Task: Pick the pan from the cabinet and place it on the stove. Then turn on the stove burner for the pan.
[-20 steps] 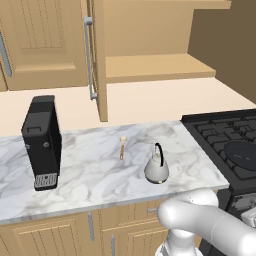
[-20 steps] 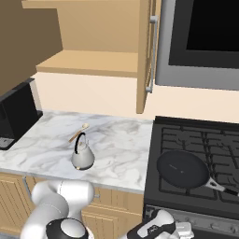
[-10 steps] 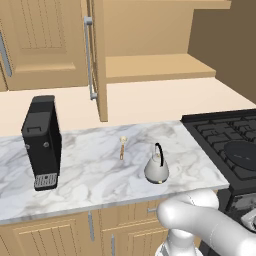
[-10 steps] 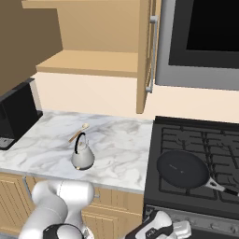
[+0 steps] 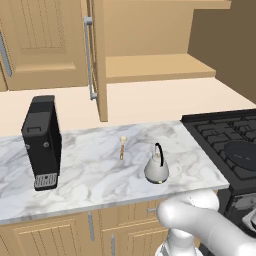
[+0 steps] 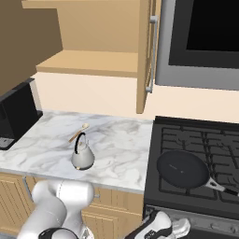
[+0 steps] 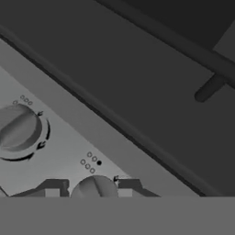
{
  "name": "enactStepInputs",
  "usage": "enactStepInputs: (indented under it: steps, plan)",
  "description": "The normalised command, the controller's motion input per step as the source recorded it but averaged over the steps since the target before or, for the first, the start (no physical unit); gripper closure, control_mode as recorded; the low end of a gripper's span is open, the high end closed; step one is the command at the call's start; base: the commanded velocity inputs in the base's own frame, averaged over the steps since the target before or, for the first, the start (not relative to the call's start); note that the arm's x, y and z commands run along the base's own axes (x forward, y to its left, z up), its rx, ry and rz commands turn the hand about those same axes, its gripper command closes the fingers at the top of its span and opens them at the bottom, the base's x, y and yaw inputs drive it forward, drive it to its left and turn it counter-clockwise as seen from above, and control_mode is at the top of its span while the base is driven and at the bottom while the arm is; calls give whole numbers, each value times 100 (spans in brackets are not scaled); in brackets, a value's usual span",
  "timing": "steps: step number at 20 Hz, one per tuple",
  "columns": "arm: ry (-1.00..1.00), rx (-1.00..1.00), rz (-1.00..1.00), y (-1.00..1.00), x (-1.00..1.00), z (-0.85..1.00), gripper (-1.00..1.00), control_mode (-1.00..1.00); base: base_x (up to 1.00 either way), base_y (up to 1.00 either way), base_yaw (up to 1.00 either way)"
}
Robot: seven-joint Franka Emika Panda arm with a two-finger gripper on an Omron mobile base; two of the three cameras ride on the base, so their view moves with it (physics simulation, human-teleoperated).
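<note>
The pan (image 6: 182, 169) sits on the stove (image 6: 196, 140) grate. The gripper (image 7: 95, 192) has its jaws on either side of a control knob (image 7: 95, 188); whether they clamp it cannot be told. No writing is readable.

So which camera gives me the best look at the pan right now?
The right base view: the pan sits whole on the stove grates, handle pointing right. The left base view catches just part of it at the frame's right edge. The hand view faces the control knobs instead.
</note>
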Motion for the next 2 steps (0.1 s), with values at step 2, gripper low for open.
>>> enactStepInputs:
  steps: [2]
  plan:
    - [0, -19, 0, 0, -13, 17, 100, -100, 0, 0, 0]
